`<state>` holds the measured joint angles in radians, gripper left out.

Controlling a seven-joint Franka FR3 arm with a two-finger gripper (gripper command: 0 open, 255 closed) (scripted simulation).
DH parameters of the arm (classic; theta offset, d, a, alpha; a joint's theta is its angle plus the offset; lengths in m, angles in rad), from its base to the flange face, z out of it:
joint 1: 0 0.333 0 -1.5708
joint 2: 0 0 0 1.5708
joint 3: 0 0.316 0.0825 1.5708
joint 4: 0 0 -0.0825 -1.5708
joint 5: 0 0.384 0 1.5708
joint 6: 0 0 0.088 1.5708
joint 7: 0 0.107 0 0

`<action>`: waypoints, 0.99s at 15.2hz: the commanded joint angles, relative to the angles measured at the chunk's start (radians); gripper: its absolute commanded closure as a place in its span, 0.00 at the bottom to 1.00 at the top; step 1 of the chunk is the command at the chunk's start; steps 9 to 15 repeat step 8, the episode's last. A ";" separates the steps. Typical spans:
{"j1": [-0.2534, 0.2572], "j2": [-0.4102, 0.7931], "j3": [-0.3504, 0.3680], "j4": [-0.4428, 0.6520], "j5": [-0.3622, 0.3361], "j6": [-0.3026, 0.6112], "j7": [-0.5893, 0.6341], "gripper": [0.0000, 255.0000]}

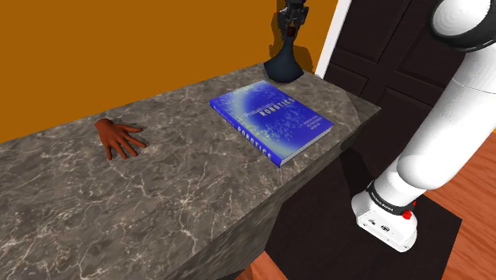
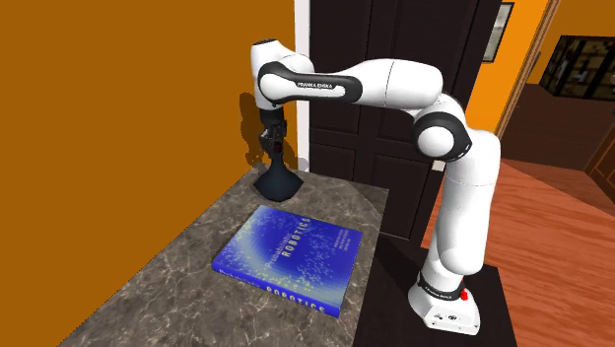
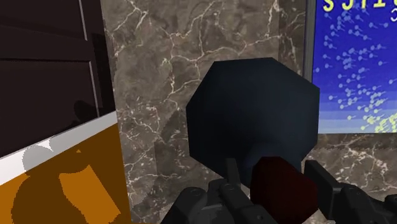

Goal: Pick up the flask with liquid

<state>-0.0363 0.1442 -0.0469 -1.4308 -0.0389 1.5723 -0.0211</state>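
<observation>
Now we see the dark flask standing on the veined desk, long axis vertical, neck pointing up between the jaws, which do not clearly look clenched on it. We judge it stiff, slippery, fragile and bottom-heavy; the narrow neck is the place to hold.

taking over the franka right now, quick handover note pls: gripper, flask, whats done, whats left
Gripper: low over the dark flask, set around its dark red neck; whether it is clamped cannot be told.
Flask: upright on the marble counter, at the corner by the orange wall, beyond the blue book.
Done: approach to the neck.
Left: confirm the grip, then lift the flask, probably straight up.
</observation>
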 commanded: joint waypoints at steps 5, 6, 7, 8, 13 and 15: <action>0.000 0.030 0.000 0.127 0.001 -0.095 -0.003 1.00; 0.000 0.037 0.000 0.150 0.001 -0.112 -0.004 1.00; 0.000 0.038 0.000 0.154 0.001 -0.114 -0.004 1.00; 0.000 0.038 0.000 0.154 0.001 -0.114 -0.004 1.00; 0.000 0.038 0.000 0.154 0.001 -0.114 -0.004 1.00; 0.000 0.038 0.000 0.154 0.001 -0.114 -0.004 1.00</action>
